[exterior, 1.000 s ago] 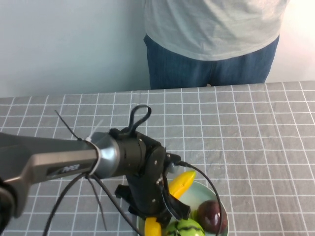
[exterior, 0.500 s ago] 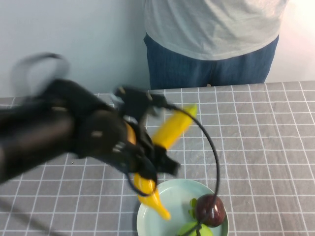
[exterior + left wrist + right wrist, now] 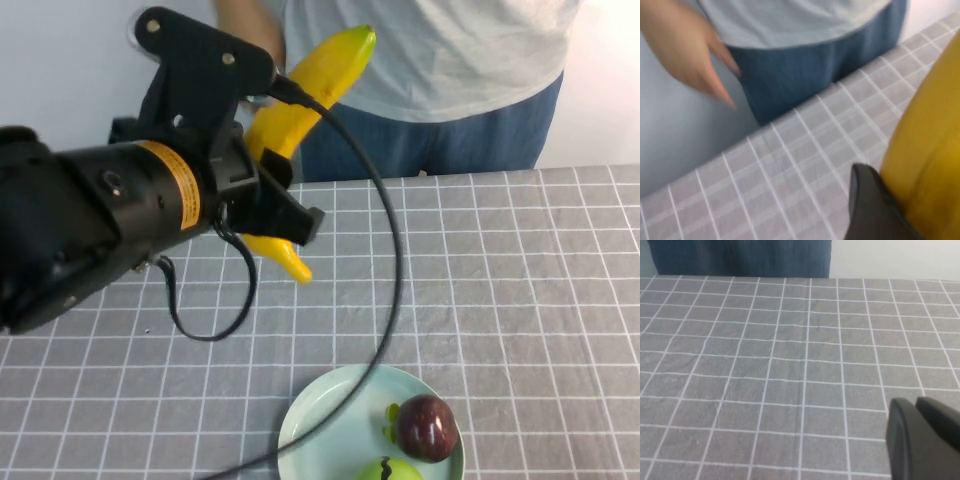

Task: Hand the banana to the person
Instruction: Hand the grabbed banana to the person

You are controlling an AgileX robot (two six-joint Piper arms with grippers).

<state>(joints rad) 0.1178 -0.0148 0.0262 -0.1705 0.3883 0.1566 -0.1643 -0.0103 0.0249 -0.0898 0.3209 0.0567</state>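
At the near edge of the table, at about 6 o'clock in the high view, stands a pale green plate with a dark red fruit and a green fruit on it. The right gripper is held well above the grey checked cloth; I cannot tell how its fingers stand. Toward 10 o'clock, the left gripper is raised well above the table and clamps the banana near its lower half. The banana's greenish tip points up toward 12 o'clock, in front of the person. The person's hand is near it, not touching.
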